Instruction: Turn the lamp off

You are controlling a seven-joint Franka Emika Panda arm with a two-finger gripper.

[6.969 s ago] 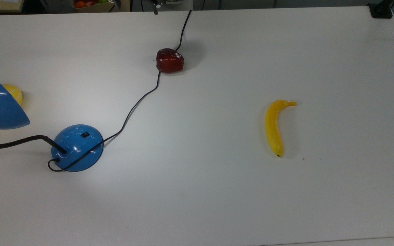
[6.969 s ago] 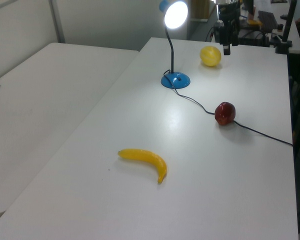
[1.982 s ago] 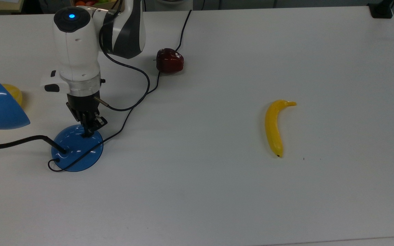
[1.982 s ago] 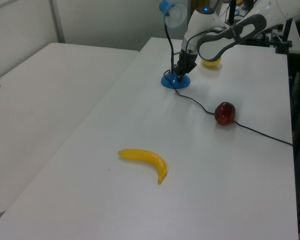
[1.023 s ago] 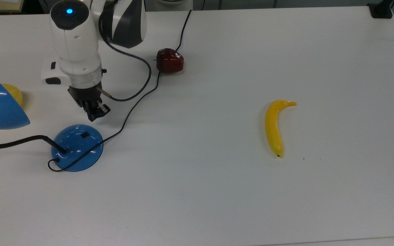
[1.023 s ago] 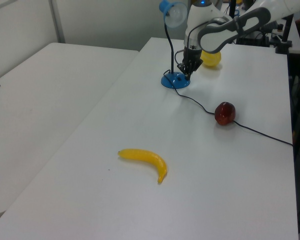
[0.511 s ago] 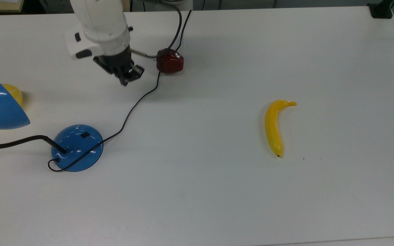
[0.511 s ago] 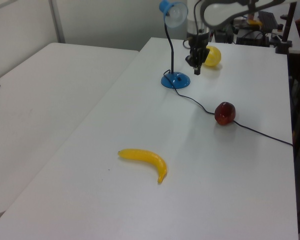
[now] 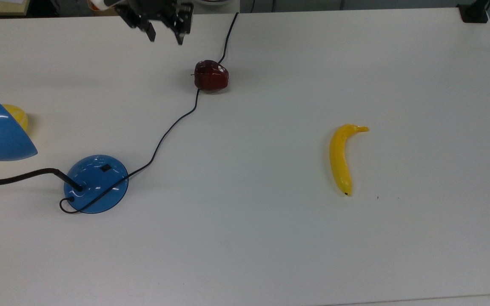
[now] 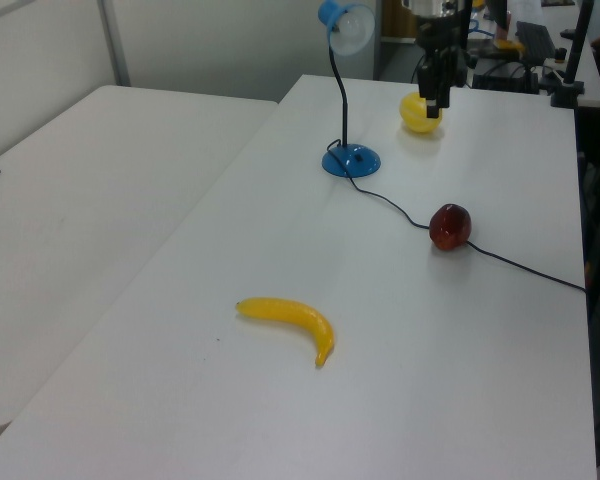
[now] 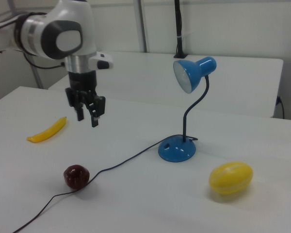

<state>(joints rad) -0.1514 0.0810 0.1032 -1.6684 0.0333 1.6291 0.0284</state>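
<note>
tool: fingers apart, empty, raised above desk, well away from lamp
lamp: upright on desk, shade unlit, near the top view's left
apple: resting on lamp cord

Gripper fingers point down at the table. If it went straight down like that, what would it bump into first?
Probably just the bare white table. The gripper hangs open, fingers down. The apple and the black cord seem to lie off to the side, though depth is hard to judge.
</note>
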